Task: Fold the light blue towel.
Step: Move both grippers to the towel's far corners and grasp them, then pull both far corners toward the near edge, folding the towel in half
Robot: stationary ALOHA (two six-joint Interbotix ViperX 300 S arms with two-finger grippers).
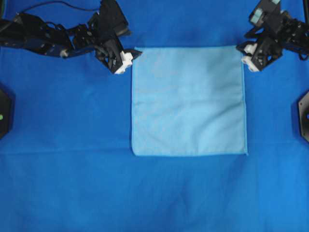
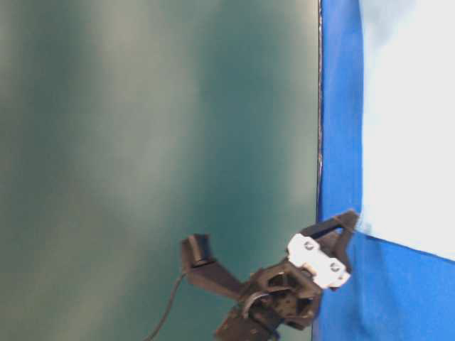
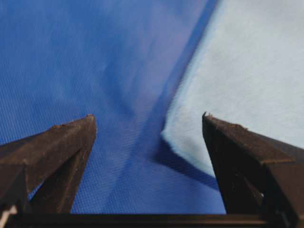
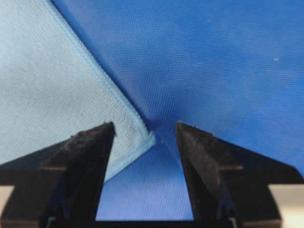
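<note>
The light blue towel [image 1: 188,99] lies flat on the royal-blue cloth, a near-square with a thin hem. My left gripper [image 1: 131,57] hovers at its far left corner, open. In the left wrist view that towel corner [image 3: 190,118] sits a little raised between the spread left gripper [image 3: 147,118] fingers, touching neither. My right gripper [image 1: 245,57] is at the far right corner, also open. In the right wrist view the hemmed corner [image 4: 137,135] lies between the right gripper [image 4: 145,126] fingers, closer to the right finger.
The deep royal-blue cloth [image 1: 67,145] covers the whole table, with slight creases. Black arm bases stand at the left edge [image 1: 4,111] and right edge [image 1: 304,116]. The table-level view shows one gripper [image 2: 334,241] at a towel corner and a teal wall [image 2: 142,142].
</note>
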